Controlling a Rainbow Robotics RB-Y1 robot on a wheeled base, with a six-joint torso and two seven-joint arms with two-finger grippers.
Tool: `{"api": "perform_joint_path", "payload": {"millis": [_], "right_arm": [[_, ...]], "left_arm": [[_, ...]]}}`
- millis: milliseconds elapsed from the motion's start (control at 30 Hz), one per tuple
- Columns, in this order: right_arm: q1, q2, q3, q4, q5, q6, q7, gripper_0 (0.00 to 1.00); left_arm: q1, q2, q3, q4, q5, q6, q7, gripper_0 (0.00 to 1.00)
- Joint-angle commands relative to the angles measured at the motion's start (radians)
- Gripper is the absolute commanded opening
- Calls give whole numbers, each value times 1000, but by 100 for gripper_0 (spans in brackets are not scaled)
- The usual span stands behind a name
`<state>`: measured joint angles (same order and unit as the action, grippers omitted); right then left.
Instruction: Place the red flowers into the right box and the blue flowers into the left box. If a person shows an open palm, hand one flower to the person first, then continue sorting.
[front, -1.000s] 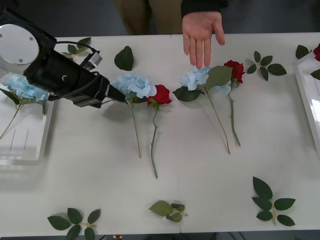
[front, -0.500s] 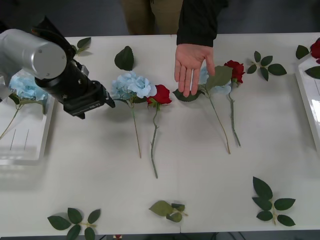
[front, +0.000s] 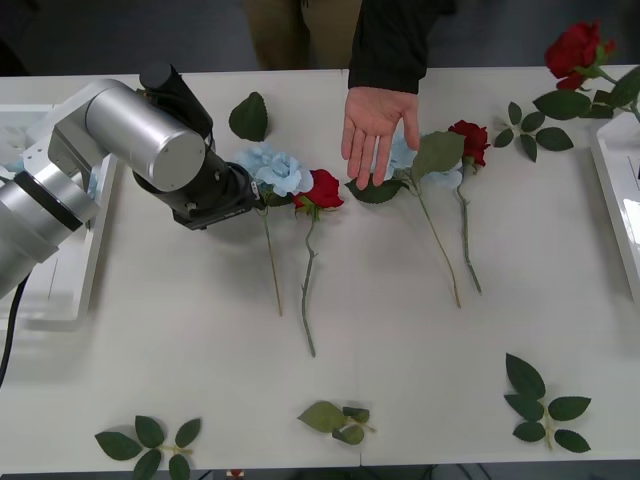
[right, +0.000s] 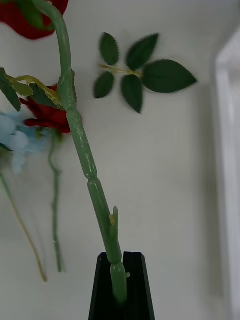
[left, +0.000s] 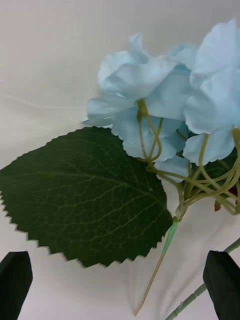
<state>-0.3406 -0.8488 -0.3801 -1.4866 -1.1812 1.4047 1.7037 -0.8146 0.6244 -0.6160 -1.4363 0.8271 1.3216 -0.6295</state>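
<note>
My left gripper (left: 120, 285) is open, its black fingers on either side of a blue flower (left: 160, 95) and its broad leaf (left: 85, 195). In the front view the left arm (front: 150, 140) reaches to that blue flower (front: 275, 170), which lies beside a red flower (front: 322, 188). My right gripper (right: 120, 282) is shut on the green stem (right: 82, 150) of a red flower (front: 575, 45) held up at the far right. A person's open palm (front: 375, 125) hovers over a second blue flower (front: 400, 155), next to another red flower (front: 468, 140).
The left box (front: 60, 300) sits at the table's left edge, and the right box (front: 610, 170) at the right edge. Loose leaf sprigs lie at the back (front: 248, 115), back right (front: 530, 130), front right (front: 545, 405), front middle (front: 335, 420) and front left (front: 150, 445).
My left arm came lower over the blue flower. The person's hand came lower over the flowers. A red flower rose into view at the far right.
</note>
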Motion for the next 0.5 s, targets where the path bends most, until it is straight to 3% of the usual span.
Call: {"api": "perform_joint_path", "payload": {"millis": [33, 267, 500], "right_arm": [[133, -49, -26, -279, -112, -82, -167, 0], [270, -22, -28, -595, -170, -246, -322, 0], [255, 86, 118, -839, 52, -377, -441, 0]], "left_arm": [[23, -32, -4, -15, -51, -32, 19, 100], [23, -37, -85, -15, -100, -58, 44, 100], [48, -63, -113, -16, -163, -58, 65, 100]]}}
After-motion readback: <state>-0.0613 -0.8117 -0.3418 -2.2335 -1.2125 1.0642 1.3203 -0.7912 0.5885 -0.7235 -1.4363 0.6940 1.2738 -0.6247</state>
